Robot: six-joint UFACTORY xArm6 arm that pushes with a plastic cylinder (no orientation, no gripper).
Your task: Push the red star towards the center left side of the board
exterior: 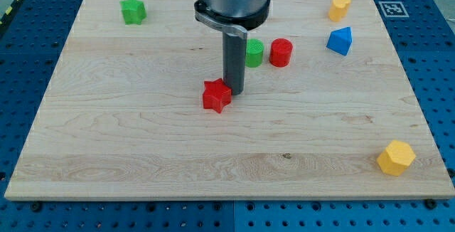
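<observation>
The red star [217, 95] lies near the middle of the wooden board [128, 139]. My tip [235, 92] stands right at the star's right side, touching or nearly touching it. The rod rises straight up from there to the arm's grey body at the view's top. The board's centre left side lies far to the view's left of the star.
A green cylinder [254, 53], partly hidden behind the rod, and a red cylinder [281, 53] stand just above and right of my tip. A green star [133, 11] is at top left. A yellow block [340, 8] and a blue block [340, 40] are at top right. A yellow hexagon [396, 157] is at bottom right.
</observation>
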